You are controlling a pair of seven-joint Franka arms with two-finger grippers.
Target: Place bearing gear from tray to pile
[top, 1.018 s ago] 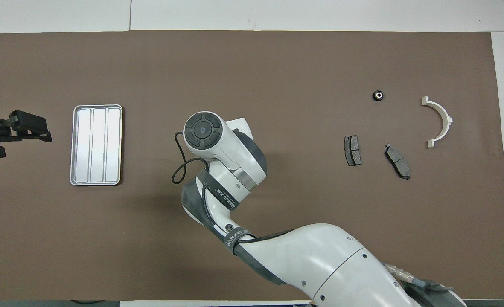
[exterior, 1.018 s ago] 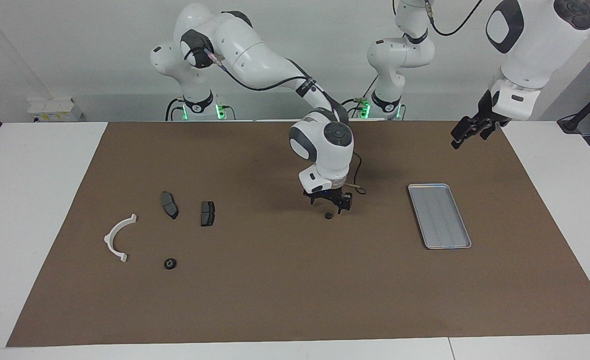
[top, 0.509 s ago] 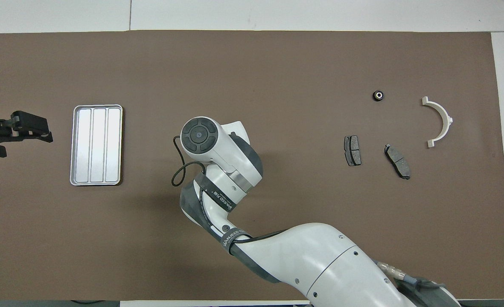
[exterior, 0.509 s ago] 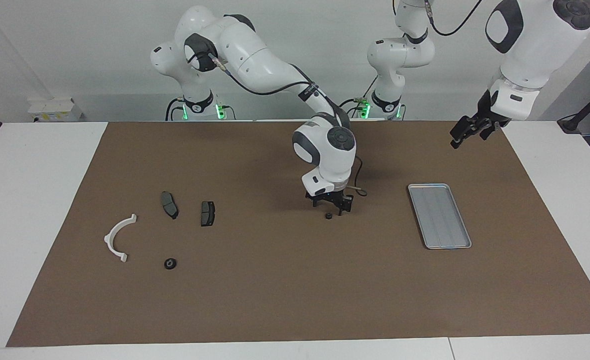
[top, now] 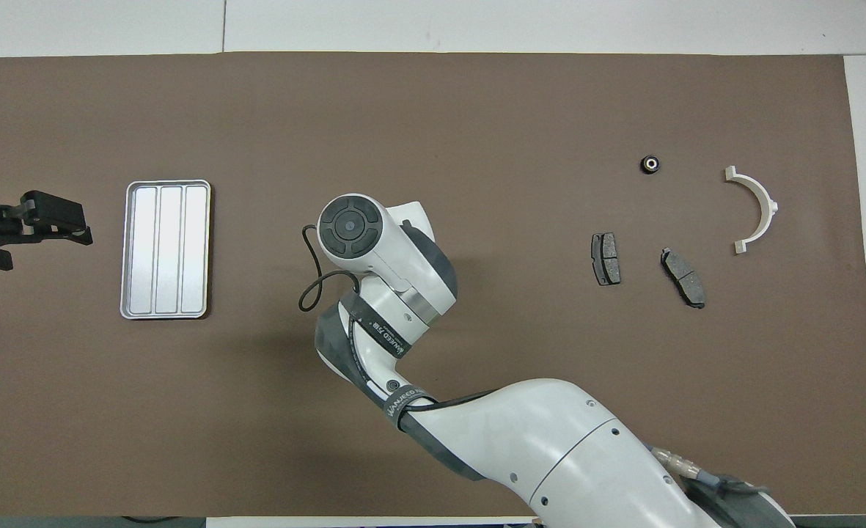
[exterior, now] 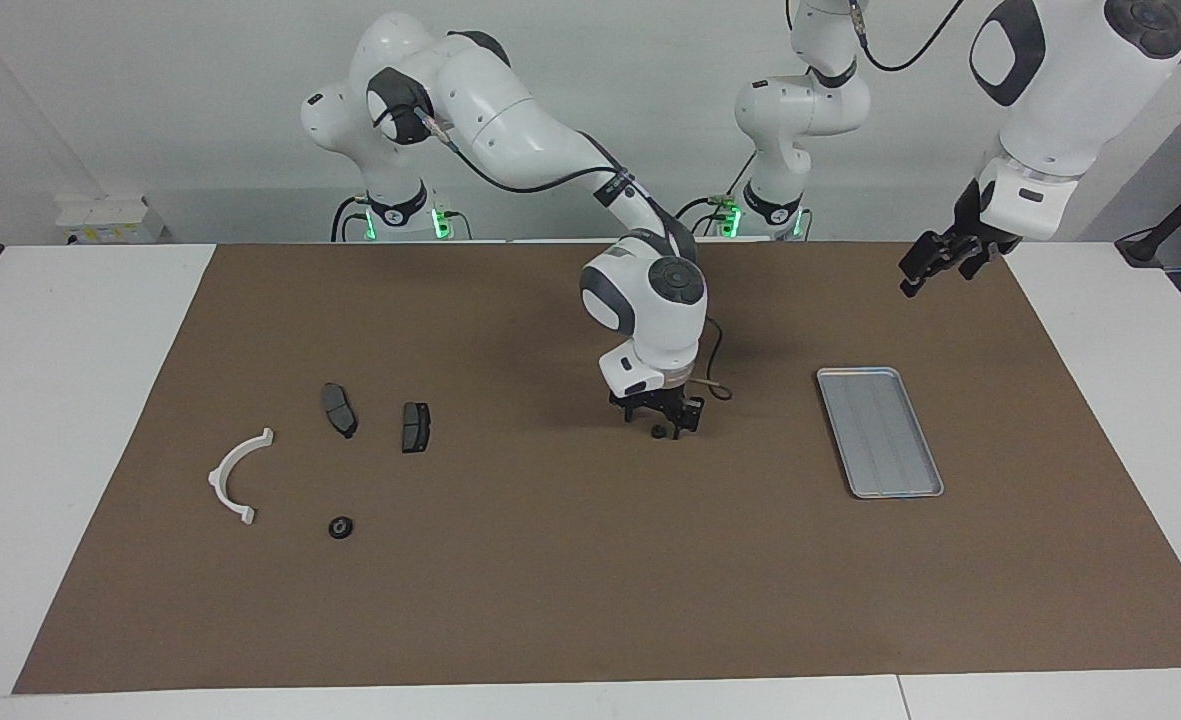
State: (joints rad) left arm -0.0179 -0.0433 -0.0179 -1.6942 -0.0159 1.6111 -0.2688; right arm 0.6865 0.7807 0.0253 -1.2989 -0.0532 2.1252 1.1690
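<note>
Right gripper (exterior: 658, 428) is down at the brown mat (exterior: 550, 600) mid-table, between the tray (exterior: 879, 430) and the pile. Its fingers straddle a small black bearing gear (exterior: 658, 432) lying on the mat. The jaws are apart around it; whether they touch it I can't tell from here. In the overhead view the right arm's wrist hides both gripper and gear.

Tray sits toward the left arm's end, nothing in it.

Pile is at the right arm's end: white half-ring bracket (exterior: 236, 478), two dark brake pads (exterior: 339, 409) (exterior: 415, 426), and a second black bearing gear (exterior: 340, 526), farther from the robots than the pads.

Left gripper (exterior: 918, 272) waits in the air over the mat's edge near the tray, jaws apart, holding nothing.
</note>
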